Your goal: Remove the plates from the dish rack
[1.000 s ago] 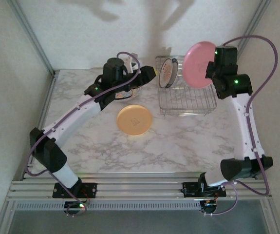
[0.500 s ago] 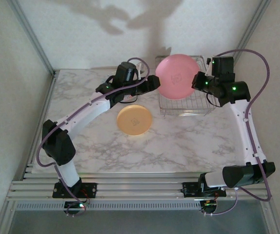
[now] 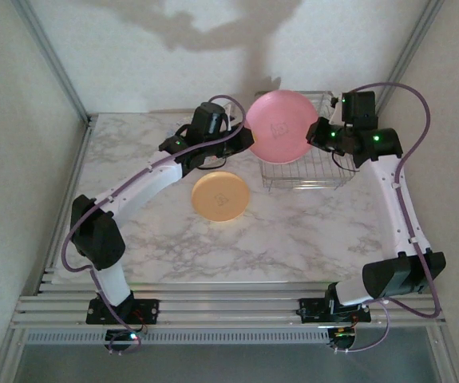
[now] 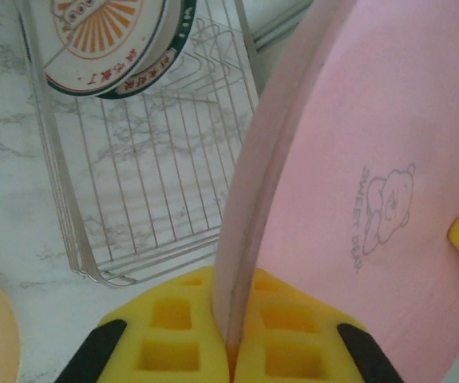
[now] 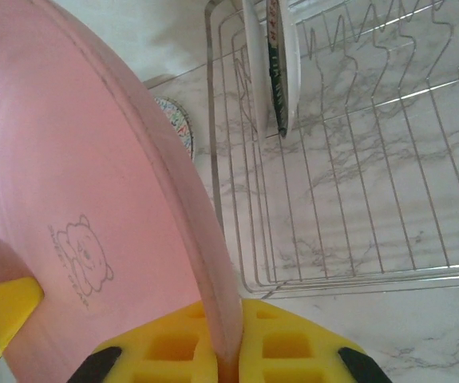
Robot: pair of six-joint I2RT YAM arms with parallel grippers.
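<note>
you had both arms on the pink plate (image 3: 278, 126): left gripper (image 4: 231, 339) shut on its left rim, right gripper (image 5: 223, 343) shut on its right rim. the plate was in the air over the left end of the dish rack (image 3: 309, 171). risk: if the arms pulled apart, it'd twist or drop onto the white plates (image 4: 105, 40) racked below.

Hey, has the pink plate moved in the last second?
Yes. The pink plate has shifted left, from the right side of the dish rack to its left side.

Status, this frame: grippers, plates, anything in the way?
Grippers: left gripper and right gripper both shut on pink plate, above dish rack. Two patterned plates in rack. No obstruction seen.
</note>
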